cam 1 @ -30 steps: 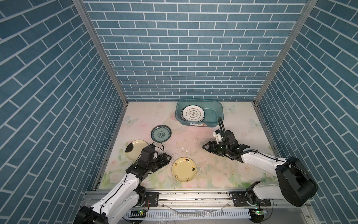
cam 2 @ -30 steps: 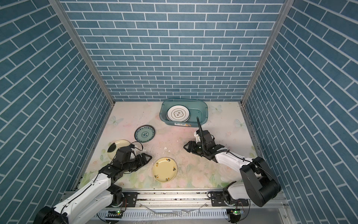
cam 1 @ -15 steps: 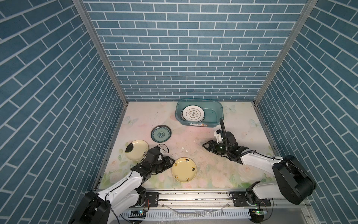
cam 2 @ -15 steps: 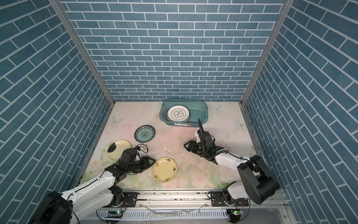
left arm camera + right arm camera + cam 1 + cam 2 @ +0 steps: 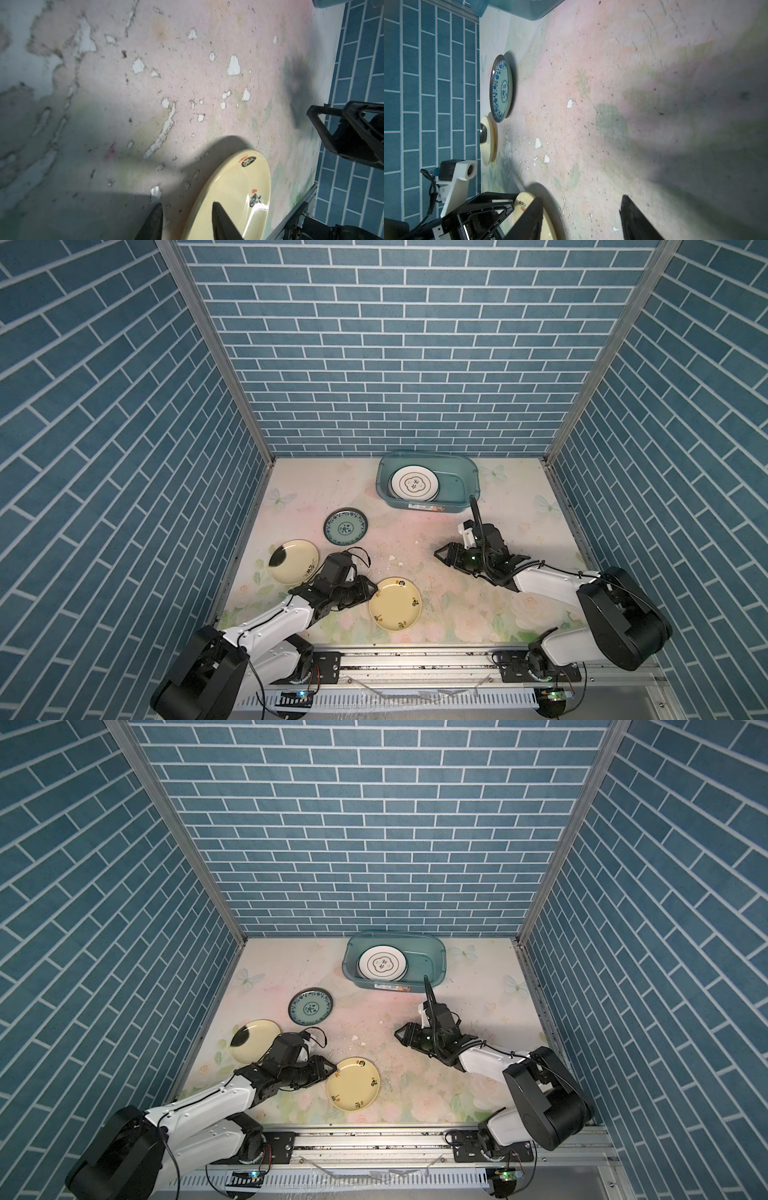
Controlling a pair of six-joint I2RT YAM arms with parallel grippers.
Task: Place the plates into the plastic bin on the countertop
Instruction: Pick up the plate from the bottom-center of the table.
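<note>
Left claw (image 5: 373, 593) is low on the table (image 5: 457, 605), at the near-side rim of the pale yellow plate (image 5: 395, 605). In the left wrist view the left claw (image 5: 186, 204) has its jaws apart and astride that rim: one finger (image 5: 153, 222) is on the bare table outside the plate (image 5: 239, 187), the other (image 5: 223, 222) is over the plate's inside. There is a gap on both sides, so it is released, not clamped on it. The plate lies flat.

Behind the left claw's wrist and touching nothing is the cream plate with black blotch (image 5: 293, 561). The teal floral plate (image 5: 345, 526) is further out from that claw, toward the back wall, flat and well apart from it.

Right claw (image 5: 441, 559) is low over bare table, tips pointing across toward the left claw, well apart from the yellow plate. In the right wrist view its (image 5: 581, 198) jaws are wide and released, with nothing between them, only scuffed table with white chips (image 5: 537, 143).

The plastic bin (image 5: 455, 485) sits behind the right claw at the back wall, label side facing the arms. A stack of white plates (image 5: 413, 484) lies in the bin end further from that claw; the end nearer it is bare.

Both top views agree on the layout; the yellow plate (image 5: 353, 1083) is just at the left claw's (image 5: 332, 1068) tips.
</note>
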